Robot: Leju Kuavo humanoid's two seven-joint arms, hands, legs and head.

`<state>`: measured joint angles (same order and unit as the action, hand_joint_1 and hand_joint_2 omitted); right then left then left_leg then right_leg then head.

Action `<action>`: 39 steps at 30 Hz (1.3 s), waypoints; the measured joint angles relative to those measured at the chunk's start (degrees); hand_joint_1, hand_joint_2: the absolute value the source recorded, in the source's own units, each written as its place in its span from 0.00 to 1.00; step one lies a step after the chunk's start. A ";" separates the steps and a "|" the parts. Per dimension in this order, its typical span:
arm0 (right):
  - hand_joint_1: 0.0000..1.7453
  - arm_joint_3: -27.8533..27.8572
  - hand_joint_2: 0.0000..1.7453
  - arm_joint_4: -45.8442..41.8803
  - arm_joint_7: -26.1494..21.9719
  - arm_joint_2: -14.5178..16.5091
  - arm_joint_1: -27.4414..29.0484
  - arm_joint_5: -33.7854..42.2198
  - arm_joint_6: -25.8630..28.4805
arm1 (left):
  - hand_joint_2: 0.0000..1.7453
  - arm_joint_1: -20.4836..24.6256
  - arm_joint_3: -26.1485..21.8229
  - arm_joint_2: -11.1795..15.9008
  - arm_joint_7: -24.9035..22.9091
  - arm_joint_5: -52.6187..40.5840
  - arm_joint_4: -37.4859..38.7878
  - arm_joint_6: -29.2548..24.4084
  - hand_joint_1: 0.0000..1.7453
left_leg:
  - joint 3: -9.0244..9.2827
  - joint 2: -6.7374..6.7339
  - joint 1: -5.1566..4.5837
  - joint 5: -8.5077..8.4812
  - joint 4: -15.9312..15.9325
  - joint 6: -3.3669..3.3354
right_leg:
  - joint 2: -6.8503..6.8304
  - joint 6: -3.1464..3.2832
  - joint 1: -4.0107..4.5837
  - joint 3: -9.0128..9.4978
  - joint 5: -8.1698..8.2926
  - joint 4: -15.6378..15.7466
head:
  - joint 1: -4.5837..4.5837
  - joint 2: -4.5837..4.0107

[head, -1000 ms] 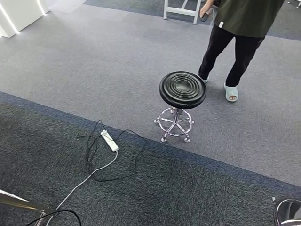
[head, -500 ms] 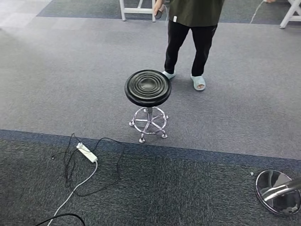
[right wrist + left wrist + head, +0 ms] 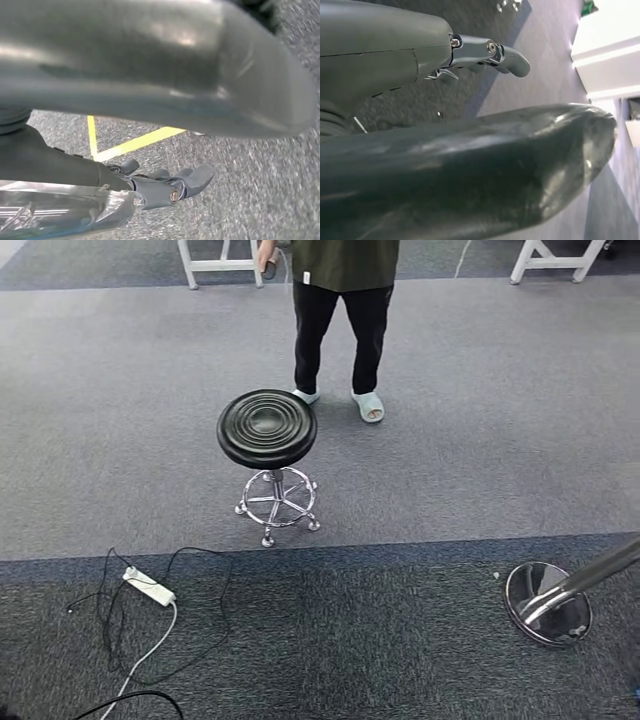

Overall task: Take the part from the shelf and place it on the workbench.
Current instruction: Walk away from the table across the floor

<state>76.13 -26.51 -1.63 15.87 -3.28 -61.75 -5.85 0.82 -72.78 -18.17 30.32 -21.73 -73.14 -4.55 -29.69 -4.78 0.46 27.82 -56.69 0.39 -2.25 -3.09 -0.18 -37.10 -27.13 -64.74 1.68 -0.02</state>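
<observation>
Near to far: left hand (image 3: pixel 478 165) and right hand (image 3: pixel 158 65) hang over grey carpet, fingers loosely extended, holding nothing. The part isn't visible, so its orientation can't be judged. Ahead, a white power strip (image 3: pixel 149 586) with tangled black cables risks snagging the feet, then a black round stool (image 3: pixel 266 428), then a person (image 3: pixel 340 320).

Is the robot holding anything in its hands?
The left hand holds nothing; its fingers are apart over bare carpet. For the right hand it cannot be told: a shiny silver thing lies against its fingers, but no grip is plain.
</observation>
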 joint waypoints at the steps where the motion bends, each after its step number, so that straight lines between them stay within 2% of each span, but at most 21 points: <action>1: 0.00 0.01 0.00 0.03 -0.02 0.00 -0.08 0.00 0.02 | 0.00 0.00 -0.03 -0.02 -0.03 0.00 -0.03 0.00 0.00 | 0.34 -0.61 -0.15 0.33 -0.04 0.30 | -1.11 0.20 0.05 1.75 1.15 3.08 | 0.08 0.00; 3: 0.00 0.02 0.00 0.10 -0.04 0.00 -0.24 -0.01 0.05 | 0.00 0.11 -0.09 -0.09 -0.24 -0.01 -0.08 0.01 0.00 | 0.91 -1.75 -0.41 0.75 0.06 0.93 | -1.86 0.78 0.24 2.95 1.72 5.35 | 0.21 0.00; 5: 0.00 0.03 0.00 0.11 -0.04 -0.01 -0.26 -0.02 0.15 | 0.00 0.35 -0.05 -0.26 -0.49 -0.02 -0.10 0.04 0.00 | 1.43 -2.63 -0.23 0.96 0.33 1.59 | -0.27 1.53 0.28 2.89 1.87 5.54 | 0.28 0.00; 6: 0.00 0.04 0.00 0.11 -0.05 -0.02 -0.25 -0.02 0.22 | 0.00 0.46 -0.03 -0.36 -0.56 -0.02 -0.10 0.08 0.00 | 1.40 -1.98 -0.08 1.47 -0.10 1.92 | 0.46 1.88 0.22 2.90 1.98 5.68 | 0.34 0.00; 8: 0.00 0.07 0.00 0.11 -0.06 -0.06 -0.38 -0.02 0.39 | 0.00 0.43 -0.06 -0.47 -0.56 -0.07 -0.10 0.19 0.00 | -0.43 1.10 0.13 4.16 -4.29 2.35 | 1.90 2.48 0.00 2.95 2.23 5.92 | 0.59 0.00; 9: 0.00 0.08 0.00 0.11 -0.08 -0.08 -0.47 -0.03 0.44 | 0.00 0.29 -0.11 -0.50 -0.56 -0.12 -0.07 0.26 0.00 | -2.47 2.78 0.13 6.06 -8.26 2.39 | 2.71 2.65 0.02 2.87 2.29 5.93 | 0.70 0.00; 11: 0.00 0.09 0.00 0.11 -0.09 -0.11 -0.56 -0.05 0.48 | 0.00 -0.03 -0.17 -0.48 -0.58 -0.20 0.08 0.42 0.00 | -6.58 4.15 0.08 8.34 -15.33 2.29 | 4.48 2.83 0.10 2.76 2.35 5.93 | 0.82 0.00; 13: 0.00 0.10 0.00 0.11 -0.19 -0.14 -0.45 -0.10 0.45 | 0.00 -0.08 -0.18 -0.48 -0.60 -0.16 0.26 0.36 0.00 | -7.68 4.58 0.05 6.35 -15.48 1.99 | 6.33 2.81 0.17 2.79 2.40 5.93 | 0.83 0.00; 16: 0.00 0.15 0.00 0.13 -0.40 -0.16 -0.48 -0.13 0.32 | 0.00 0.15 -0.21 -0.48 -0.59 -0.07 0.32 0.01 0.00 | -3.44 7.57 0.17 -0.02 -4.58 1.41 | 8.95 2.34 0.13 2.79 2.59 5.81 | 0.82 0.00; 18: 0.00 0.15 0.00 0.13 -0.46 -0.17 -0.50 -0.13 0.27 | 0.00 0.41 -0.27 -0.50 -0.60 -0.06 0.32 -0.04 0.00 | -1.77 9.19 0.12 -1.21 -0.58 1.13 | 10.30 1.67 0.04 2.52 2.75 5.91 | 0.78 0.00; 20: 0.00 0.15 0.00 0.13 -0.46 -0.19 -0.22 -0.13 0.25 | 0.00 0.69 -0.27 -0.54 -0.60 -0.03 0.32 -0.04 0.00 | -1.59 8.16 0.02 -1.39 -0.03 0.56 | 11.31 0.89 -0.15 2.18 2.99 6.33 | 0.74 0.00; 22: 0.00 0.16 0.00 0.14 -0.46 -0.21 0.03 -0.14 0.22 | 0.00 0.81 -0.24 -0.62 -0.59 -0.01 0.32 -0.04 0.00 | -1.40 6.81 0.09 -1.80 0.49 -0.27 | 9.13 0.39 -0.03 1.22 1.76 4.80 | 0.54 0.00; 25: 0.00 0.17 0.00 0.17 -0.46 -0.22 -0.20 -0.15 0.21 | 0.00 0.44 -0.28 -0.69 -0.59 0.00 0.32 -0.04 0.00 | -1.32 4.25 -0.06 -1.89 0.74 -0.89 | 3.60 -0.12 0.10 -3.58 -4.09 -5.54 | 0.16 0.00; 27: 0.00 0.17 0.00 0.19 -0.46 -0.24 -0.24 -0.15 0.22 | 0.00 0.35 -0.31 -0.70 -0.60 0.00 0.33 -0.04 0.00 | -1.25 2.55 -0.09 -1.73 0.70 -0.87 | 2.74 -0.45 0.00 -5.62 -5.53 -10.17 | 0.16 0.00; 28: 0.00 0.18 0.00 0.20 -0.46 -0.27 -0.19 -0.15 0.23 | 0.00 0.38 -0.31 -0.72 -0.60 0.00 0.33 -0.04 0.00 | -1.14 1.75 -0.07 -1.62 0.69 -0.77 | 2.49 -0.56 -0.05 -4.97 -4.61 -9.23 | 0.15 0.00; 30: 0.00 0.19 0.00 0.20 -0.46 -0.37 -0.14 -0.15 0.28 | 0.00 0.40 -0.31 -0.81 -0.60 0.00 0.35 -0.04 0.00 | -0.64 0.27 -0.06 -1.24 0.66 -0.34 | 0.74 -0.64 -0.11 -0.67 -0.96 -1.78 | 0.14 0.00; 32: 0.00 0.20 0.00 0.23 -0.48 -0.42 -0.31 -0.15 0.30 | 0.00 0.43 -0.36 -0.79 -0.60 0.00 0.36 -0.04 0.00 | -0.07 -0.92 -0.33 -0.70 0.50 0.30 | -1.30 -0.18 -0.06 3.10 1.43 4.73 | 0.19 0.00; 33: 0.00 0.20 0.00 0.25 -0.48 -0.42 -0.37 -0.15 0.30 | 0.00 0.51 -0.38 -0.75 -0.60 0.00 0.36 -0.04 0.00 | 0.16 -1.45 -0.48 -0.54 0.46 0.60 | -1.72 0.19 0.02 3.80 1.75 5.98 | 0.25 0.00; 35: 0.00 0.20 0.00 0.26 -0.50 -0.43 -0.41 -0.15 0.28 | 0.00 0.80 -0.39 -0.79 -0.59 0.00 0.36 -0.04 0.00 | 0.52 -2.41 -0.45 -0.38 0.56 1.17 | -0.43 1.06 0.14 3.58 1.81 6.12 | 0.39 0.00; 37: 0.00 0.20 0.00 0.26 -0.49 -0.44 -0.41 -0.15 0.28 | 0.00 0.98 -0.32 -0.87 -0.59 -0.01 0.36 -0.04 0.00 | 0.20 -0.71 -0.15 0.67 -0.43 1.89 | 0.92 1.75 -0.02 3.49 2.01 6.27 | 0.50 0.00; 39: 0.00 0.20 0.00 0.26 -0.50 -0.45 -0.54 -0.15 0.28 | 0.00 0.86 -0.38 -0.87 -0.59 -0.01 0.36 -0.04 0.00 | -2.36 2.71 0.04 3.85 -5.86 2.34 | 2.34 2.27 -0.26 3.48 2.23 6.39 | 0.72 0.00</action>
<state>76.32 -26.25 -2.13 15.41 -3.82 -61.89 -5.57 1.68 -73.16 -19.04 29.73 -21.73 -72.78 -4.59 -32.06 -2.06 0.50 31.67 -62.54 2.74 0.09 -0.83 -0.44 -33.62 -24.90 -58.35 2.39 -0.02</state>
